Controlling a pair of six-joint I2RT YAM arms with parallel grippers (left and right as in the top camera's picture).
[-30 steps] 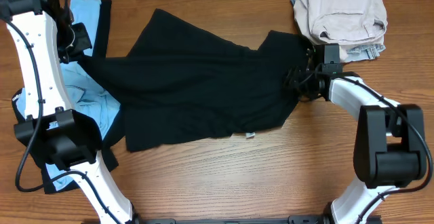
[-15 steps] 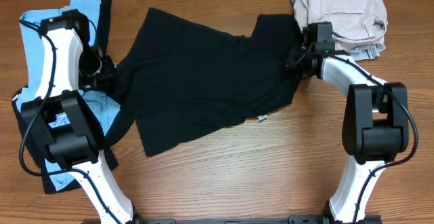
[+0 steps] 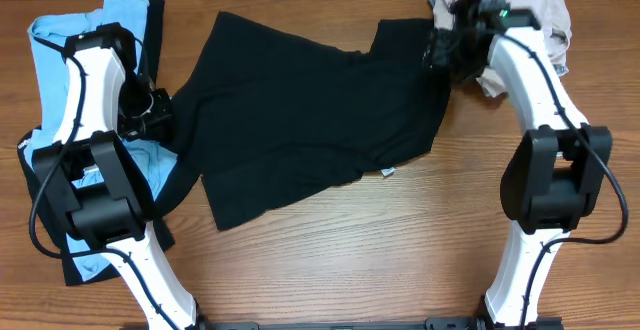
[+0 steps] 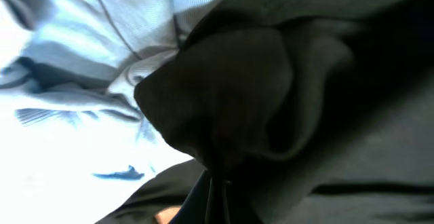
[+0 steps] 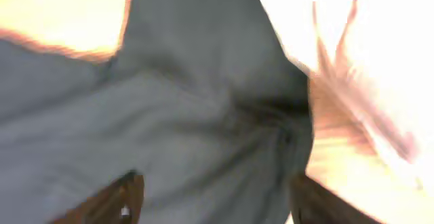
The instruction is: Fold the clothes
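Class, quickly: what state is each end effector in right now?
Left end effector: closed, pinching the black T-shirt at its edge.
Right end effector: open, holding nothing.

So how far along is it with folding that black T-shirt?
Barely started. Done: the plain black short-sleeved T-shirt lies spread on the wooden table, wrinkled but unfolded. In hand: the left fingers are shut on its left edge; the right fingers stand open at its far right corner. Left: every fold, then the crumpled light-blue fabric garments at the left.
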